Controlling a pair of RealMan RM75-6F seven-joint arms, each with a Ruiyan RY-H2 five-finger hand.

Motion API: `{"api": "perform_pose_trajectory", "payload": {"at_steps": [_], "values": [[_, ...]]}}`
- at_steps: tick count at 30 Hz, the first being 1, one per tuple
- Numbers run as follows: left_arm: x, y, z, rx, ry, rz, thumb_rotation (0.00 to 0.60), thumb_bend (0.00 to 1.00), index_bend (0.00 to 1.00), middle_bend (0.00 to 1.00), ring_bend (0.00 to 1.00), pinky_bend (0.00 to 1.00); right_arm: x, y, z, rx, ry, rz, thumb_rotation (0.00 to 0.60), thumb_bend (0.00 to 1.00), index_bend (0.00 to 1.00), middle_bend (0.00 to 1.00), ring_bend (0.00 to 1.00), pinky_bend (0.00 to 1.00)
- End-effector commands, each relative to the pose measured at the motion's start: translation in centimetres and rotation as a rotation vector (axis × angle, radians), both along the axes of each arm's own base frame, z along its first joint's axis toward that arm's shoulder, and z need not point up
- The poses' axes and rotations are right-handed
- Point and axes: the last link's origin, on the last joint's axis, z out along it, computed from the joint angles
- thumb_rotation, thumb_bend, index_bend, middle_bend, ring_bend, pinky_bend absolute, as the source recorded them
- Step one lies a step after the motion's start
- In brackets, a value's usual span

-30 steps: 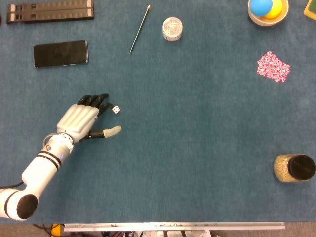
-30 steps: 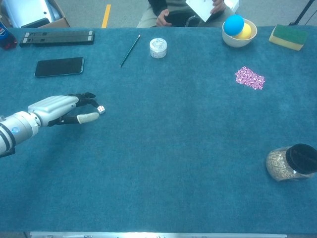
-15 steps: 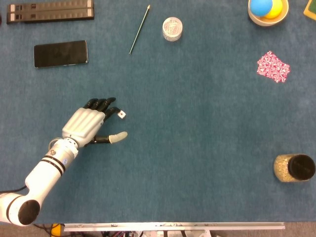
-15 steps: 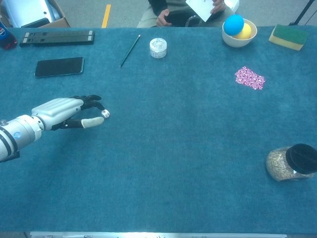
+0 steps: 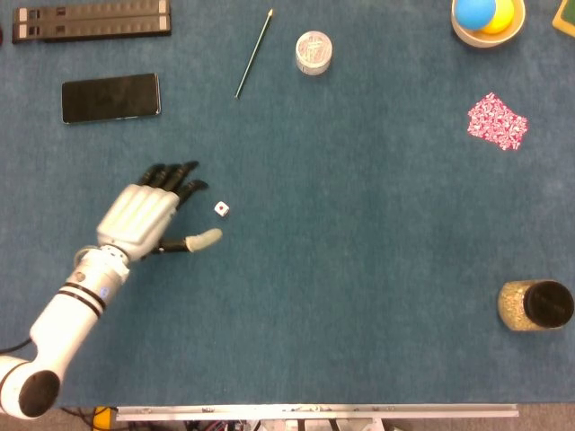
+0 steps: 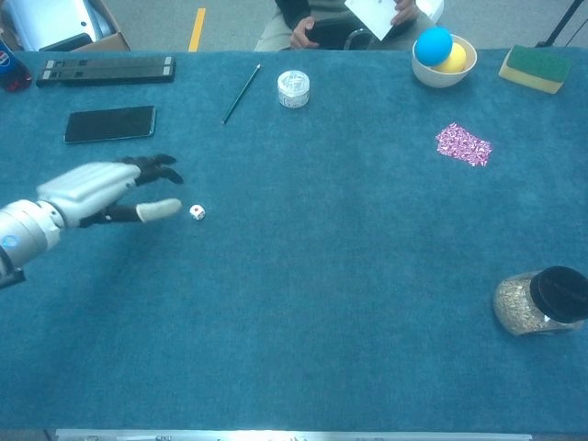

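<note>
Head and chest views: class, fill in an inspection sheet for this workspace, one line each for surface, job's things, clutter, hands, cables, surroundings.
Surface: blue cloth table.
Job's things: die lying free on the cloth.
Clutter: phone, pencil, round tin, bowl with balls, patterned packet, jar, sponge, black strips.
Hands: left hand beside the die, apart from it, fingers spread; right hand not in view.
Cables: a black one at the left arm, some below the near table edge.
Surroundings: seated person beyond the far edge.

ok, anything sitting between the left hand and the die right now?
Nothing visible. The die lies alone on the table, just beyond the left hand, with only bare cloth between it and the fingertips. The phone lies well off that line.
</note>
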Motion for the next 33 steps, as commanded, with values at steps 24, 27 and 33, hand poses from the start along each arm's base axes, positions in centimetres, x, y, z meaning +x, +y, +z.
{"api": "perform_pose_trajectory", "payload": {"at_steps": [24, 27, 33], "values": [[-8.3, -7.1, 13.1, 0.575, -0.021, 0.248, 0.6, 0.04, 0.15, 0.04, 0.0, 0.0, 0.0, 0.0, 0.0, -0.034, 0.045, -0.002, 0.6, 0.29, 0.25, 0.23, 0.07, 0.14], [-8.2, -8.3, 13.5, 0.602, -0.033, 0.236, 0.6, 0.04, 0.15, 0.05, 0.0, 0.0, 0.0, 0.1, 0.0, -0.039, 0.046, -0.004, 0.6, 0.28, 0.25, 0.23, 0.07, 0.14], [-8.0, -9.1, 13.6, 0.618, -0.059, 0.224, 0.6, 0.04, 0.15, 0.05, 0.0, 0.0, 0.1, 0.1, -0.2, -0.036, 0.042, -0.001, 0.6, 0.29, 0.25, 0.23, 0.07, 0.14]]}}
